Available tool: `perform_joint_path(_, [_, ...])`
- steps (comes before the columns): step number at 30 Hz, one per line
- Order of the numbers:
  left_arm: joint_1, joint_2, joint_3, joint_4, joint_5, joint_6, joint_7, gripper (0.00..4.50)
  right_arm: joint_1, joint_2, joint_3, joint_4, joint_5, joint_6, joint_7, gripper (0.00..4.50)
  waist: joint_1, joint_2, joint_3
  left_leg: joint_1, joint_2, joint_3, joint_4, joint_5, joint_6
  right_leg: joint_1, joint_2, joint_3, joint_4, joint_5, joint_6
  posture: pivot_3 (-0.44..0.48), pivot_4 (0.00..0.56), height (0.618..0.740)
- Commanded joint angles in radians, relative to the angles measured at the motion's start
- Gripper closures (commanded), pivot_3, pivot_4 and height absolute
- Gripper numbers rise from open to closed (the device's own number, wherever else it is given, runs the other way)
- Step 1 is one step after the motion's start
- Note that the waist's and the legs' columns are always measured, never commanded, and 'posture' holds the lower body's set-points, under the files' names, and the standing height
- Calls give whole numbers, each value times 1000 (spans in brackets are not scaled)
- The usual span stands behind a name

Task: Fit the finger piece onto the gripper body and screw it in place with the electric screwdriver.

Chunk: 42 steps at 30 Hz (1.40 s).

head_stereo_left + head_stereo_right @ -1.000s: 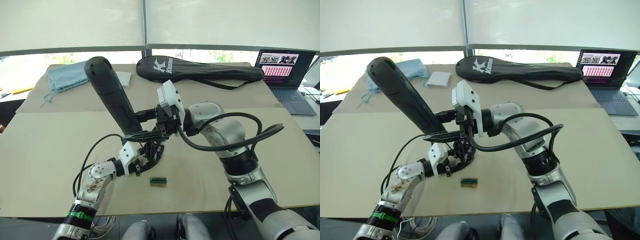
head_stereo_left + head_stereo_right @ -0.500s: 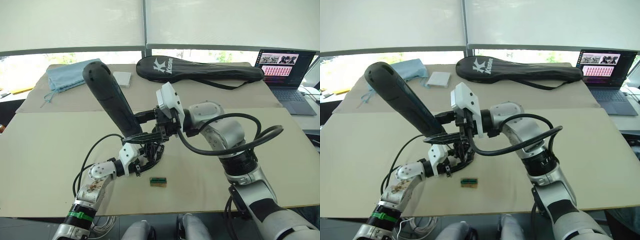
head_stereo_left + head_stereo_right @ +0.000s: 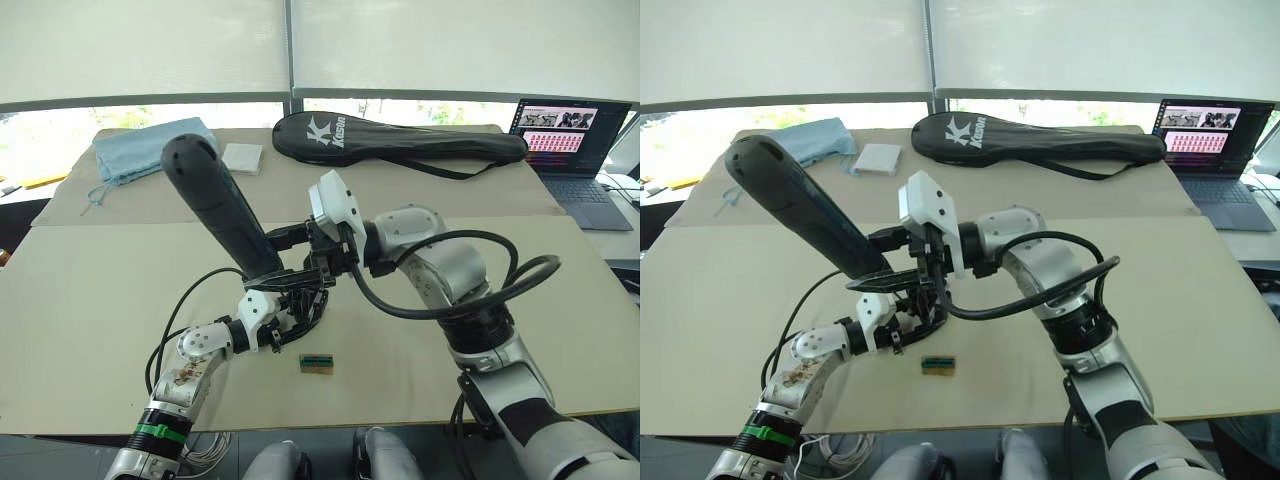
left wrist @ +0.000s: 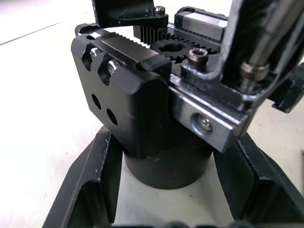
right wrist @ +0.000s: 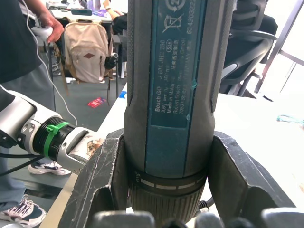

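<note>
While clamped in the right gripper (image 3: pixel 902 262), electric screwdriver (image 3: pixel 215 205) leaning up and to the left, bit down at gripper body (image 4: pixel 142 114) braced on the table (image 3: pixel 90 290) between left gripper (image 3: pixel 285 312) fingers.

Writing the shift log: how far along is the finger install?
Done: the finger piece sits on the gripper body. In hand: the left gripper clamps the body's round base, while the right gripper holds the electric screwdriver, its bit down at the piece. Left: finishing the screw; seating can't be judged.
</note>
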State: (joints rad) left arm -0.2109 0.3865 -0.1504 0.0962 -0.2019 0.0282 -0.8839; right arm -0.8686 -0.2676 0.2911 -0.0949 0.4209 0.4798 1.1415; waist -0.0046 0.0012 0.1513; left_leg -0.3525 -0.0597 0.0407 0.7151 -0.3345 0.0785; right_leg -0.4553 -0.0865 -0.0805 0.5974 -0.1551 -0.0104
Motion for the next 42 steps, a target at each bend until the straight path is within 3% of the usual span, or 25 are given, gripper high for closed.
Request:
perform_joint_path(1, [25,3,-25,7,7,30,-11,2227,25,-6,-46,-12,17,-13,-29,2572,0,0,0,0,0,0,0,0,0,0,0,0,0,0,0,0,150,740])
perform_joint_path(23, [26,8,-24,22,6,20,-22,2227,134,-4,-32,-2,-7,-36,-113,2572,-1,0,-2,3,0,0,0,0,-1,2,0,1,0,0,0,0,150,740])
perform_joint_path(30, [31,7,-26,17,6,22,-23,2227,170,-13,-11,12,-32,-58,-139,2572,-6,0,-2,17,1,0,-5,-1,-2,15,0,5,-3,-1,0,0,150,740])
perform_joint_path(42, [29,10,-27,7,5,33,-25,2227,172,-17,41,-12,-55,-113,-138,2572,-6,0,-3,18,2,-1,-5,-1,-2,16,0,7,-2,-1,-1,0,150,740])
